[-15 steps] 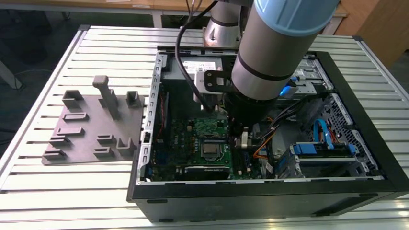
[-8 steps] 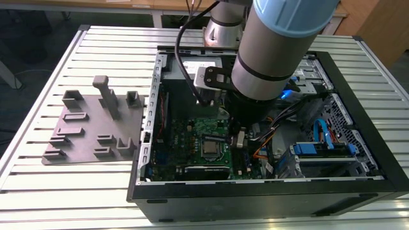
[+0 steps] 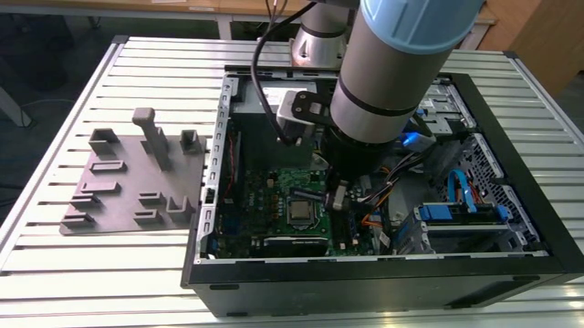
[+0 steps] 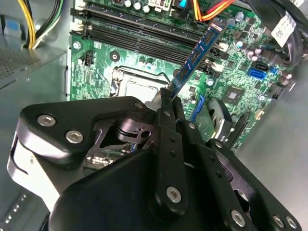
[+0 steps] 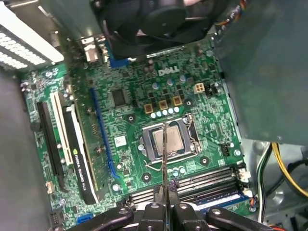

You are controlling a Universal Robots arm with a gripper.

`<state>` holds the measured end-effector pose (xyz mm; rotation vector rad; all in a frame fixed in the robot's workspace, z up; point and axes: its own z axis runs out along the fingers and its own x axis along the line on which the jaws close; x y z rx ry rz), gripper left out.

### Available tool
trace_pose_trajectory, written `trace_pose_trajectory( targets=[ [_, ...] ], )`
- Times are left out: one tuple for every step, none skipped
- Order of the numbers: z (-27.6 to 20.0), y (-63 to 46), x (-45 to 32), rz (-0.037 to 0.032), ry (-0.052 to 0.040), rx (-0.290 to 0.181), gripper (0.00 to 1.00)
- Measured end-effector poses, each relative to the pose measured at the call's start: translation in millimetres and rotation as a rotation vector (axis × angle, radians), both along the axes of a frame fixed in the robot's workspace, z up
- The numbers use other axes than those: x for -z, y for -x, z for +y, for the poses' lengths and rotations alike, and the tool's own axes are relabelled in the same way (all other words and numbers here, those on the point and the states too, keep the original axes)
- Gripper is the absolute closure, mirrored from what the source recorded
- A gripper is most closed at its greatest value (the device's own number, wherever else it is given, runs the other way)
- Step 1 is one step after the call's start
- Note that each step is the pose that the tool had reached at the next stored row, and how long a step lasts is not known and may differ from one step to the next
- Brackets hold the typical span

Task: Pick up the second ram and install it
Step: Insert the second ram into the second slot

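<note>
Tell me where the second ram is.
In the second wrist view, the second ram is clamped by the gripper above the motherboard, near the processor socket.

The second ram (image 4: 198, 52) is a thin, long, narrow blue-green circuit board with a row of small dark chips along its face. One end is pinched between the fingers of the end effector (image 4: 169, 98). The rest juts out free over the green motherboard (image 4: 240, 91), near its long black slots (image 4: 130, 33). In the first wrist view it shows edge-on, a thin line crossing the processor socket (image 5: 182, 144).
</note>
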<state>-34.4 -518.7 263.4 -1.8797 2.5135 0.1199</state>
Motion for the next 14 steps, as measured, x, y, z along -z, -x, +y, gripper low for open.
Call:
trace_pose_trajectory(
  targets=[
    [0.0,0.0,0.0,0.0,0.0,0.011,0.86],
    [0.0,0.0,0.0,0.0,0.0,0.021,0.86],
    [0.0,0.0,0.1,0.0,0.0,0.031,0.86],
    [0.0,0.0,0.1,0.0,0.0,0.04,0.86],
    [0.0,0.0,0.1,0.0,0.0,0.048,0.86],
    [0.0,0.0,0.1,0.0,0.0,0.056,0.86],
    [0.0,0.0,0.2,0.0001,0.0,0.064,0.86],
    [0.0,0.0,0.2,0.0,0.0,0.072,0.86],
    [0.0,0.0,0.2,0.0,0.0,0.079,0.86],
    [0.0,0.0,0.2,0.0,0.0,0.086,0.86],
    [0.0,0.0,0.2,0.0,0.0,0.093,0.86],
    [0.0,0.0,0.2,0.0,0.0,0.1,0.86],
    [0.0,0.0,0.2,0.0,0.0,0.107,0.86],
    [0.0,0.0,0.2,0.0,0.0,0.113,0.86]
  ],
)
